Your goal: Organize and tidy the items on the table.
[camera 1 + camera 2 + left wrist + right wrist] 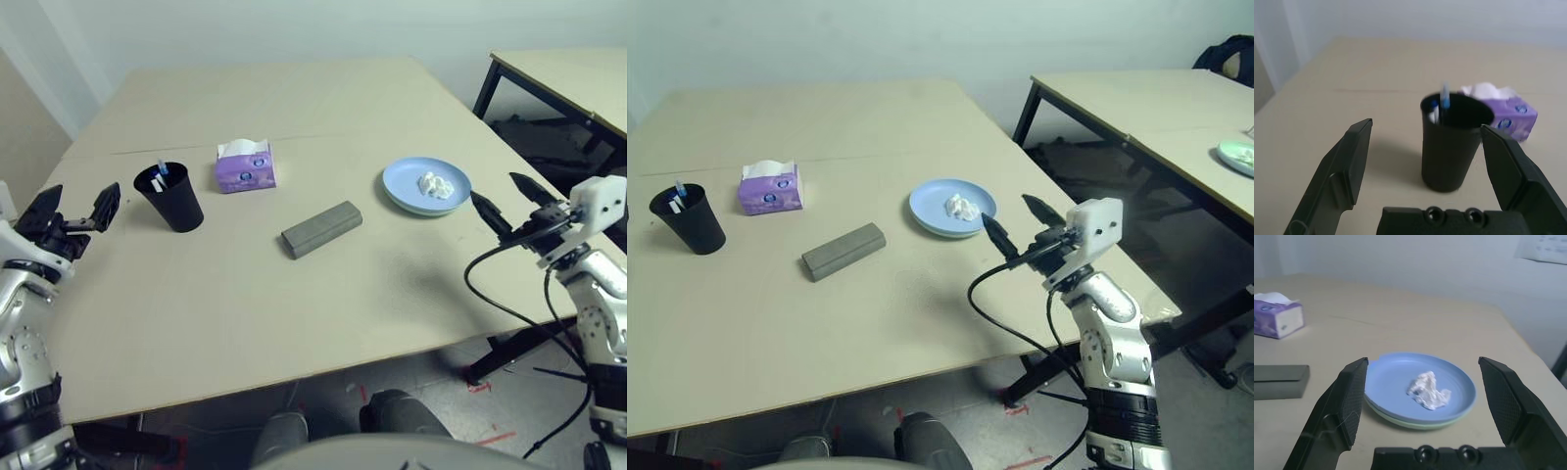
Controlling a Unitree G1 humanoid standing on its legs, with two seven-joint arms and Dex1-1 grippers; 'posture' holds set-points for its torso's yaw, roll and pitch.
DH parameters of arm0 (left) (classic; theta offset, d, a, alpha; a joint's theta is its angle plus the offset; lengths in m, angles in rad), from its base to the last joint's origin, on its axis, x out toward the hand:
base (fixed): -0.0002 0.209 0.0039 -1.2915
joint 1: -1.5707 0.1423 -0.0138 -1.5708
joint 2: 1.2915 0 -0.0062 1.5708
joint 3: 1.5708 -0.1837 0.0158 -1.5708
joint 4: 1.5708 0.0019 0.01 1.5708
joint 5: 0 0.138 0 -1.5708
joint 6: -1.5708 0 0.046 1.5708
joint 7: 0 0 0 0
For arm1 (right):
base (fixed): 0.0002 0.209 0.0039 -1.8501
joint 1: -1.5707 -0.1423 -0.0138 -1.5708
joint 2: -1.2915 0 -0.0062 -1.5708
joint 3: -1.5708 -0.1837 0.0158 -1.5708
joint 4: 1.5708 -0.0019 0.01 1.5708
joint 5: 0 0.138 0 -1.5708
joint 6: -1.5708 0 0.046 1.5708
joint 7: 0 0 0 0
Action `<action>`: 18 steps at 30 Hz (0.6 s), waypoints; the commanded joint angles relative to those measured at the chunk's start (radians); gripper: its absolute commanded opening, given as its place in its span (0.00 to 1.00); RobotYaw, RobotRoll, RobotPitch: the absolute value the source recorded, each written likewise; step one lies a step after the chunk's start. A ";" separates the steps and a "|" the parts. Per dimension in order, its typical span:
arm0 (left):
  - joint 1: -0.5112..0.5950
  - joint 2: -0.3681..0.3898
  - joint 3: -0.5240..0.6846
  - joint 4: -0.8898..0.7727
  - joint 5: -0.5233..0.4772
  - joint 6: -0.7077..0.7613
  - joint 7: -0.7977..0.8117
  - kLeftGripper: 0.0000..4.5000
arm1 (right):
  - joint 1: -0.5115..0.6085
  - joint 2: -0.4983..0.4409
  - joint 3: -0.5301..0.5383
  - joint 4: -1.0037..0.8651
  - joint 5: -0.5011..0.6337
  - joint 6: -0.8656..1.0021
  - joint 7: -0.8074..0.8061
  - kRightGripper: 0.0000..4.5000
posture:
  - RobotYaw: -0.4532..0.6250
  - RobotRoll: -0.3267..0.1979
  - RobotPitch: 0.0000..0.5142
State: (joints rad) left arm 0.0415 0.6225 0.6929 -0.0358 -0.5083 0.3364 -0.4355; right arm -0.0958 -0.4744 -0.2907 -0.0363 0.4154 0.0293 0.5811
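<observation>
**A:** Head view first. What's in front of you?

**B:** Your left gripper (80,213) hangs empty, jaws spread wide, just beside the black cup (169,197) near the left edge of the pale table (294,313). A blue pen and something white stand inside it. It looks light and tippy; take it low around the wall. The grey glasses case (321,228) lies mid-table, rigid, best pinched across its narrow width. Your right gripper (1011,228) is spread open too, holding nothing, near the table's right edge.

**A:** Left wrist view?

**B:** The cup (1450,142) sits between your fingers but ahead of them, untouched. A purple tissue box (1508,117) stands close behind.

**A:** Right wrist view?

**B:** The blue plate (1420,387) rests stacked on a green plate (1415,423), a soft tissue wad (1428,390) on top. Plates look smooth and probably slippery; grip the rim. Bare table lies all around.
</observation>
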 commanded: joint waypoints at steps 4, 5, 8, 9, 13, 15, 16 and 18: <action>0.091 -0.048 -0.013 0.055 0.024 -0.081 -0.049 0.99 | 0.037 0.017 -0.043 0.051 -0.022 -0.050 -0.049 1.00 | 0.31 0.62 0.01; 0.102 -0.051 -0.015 0.072 0.029 -0.098 -0.060 0.99 | 0.042 0.018 -0.048 0.066 -0.025 -0.062 -0.053 1.00 | 0.31 0.62 0.01; 0.127 -0.055 -0.022 0.117 0.038 -0.138 -0.089 0.99 | 0.050 0.022 -0.056 0.110 -0.033 -0.088 -0.056 1.00 | 0.31 0.62 0.02; 0.137 -0.056 -0.028 0.132 0.046 -0.155 -0.099 0.99 | 0.052 0.027 -0.059 0.125 -0.034 -0.092 -0.060 1.00 | 0.31 0.62 0.02; 0.147 -0.044 -0.031 0.176 0.059 -0.190 -0.126 0.99 | 0.055 0.045 -0.054 0.147 -0.042 -0.113 -0.074 1.00 | 0.33 0.62 0.05; 0.139 -0.029 -0.027 0.187 0.061 -0.195 -0.131 0.99 | 0.051 0.052 -0.047 0.146 -0.047 -0.122 -0.076 1.00 | 0.34 0.62 0.06; 0.133 -0.021 -0.025 0.197 0.061 -0.197 -0.134 0.99 | 0.051 0.057 -0.042 0.143 -0.050 -0.125 -0.077 1.00 | 0.34 0.62 0.06; 0.121 0.002 -0.027 0.216 0.068 -0.205 -0.141 0.99 | 0.047 0.070 -0.023 0.139 -0.063 -0.143 -0.077 1.00 | 0.35 0.62 0.07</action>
State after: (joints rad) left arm 0.1743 0.6077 0.6762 0.1623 -0.4606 0.1445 -0.5671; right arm -0.0447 -0.4128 -0.3327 0.1031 0.3727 -0.0963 0.5057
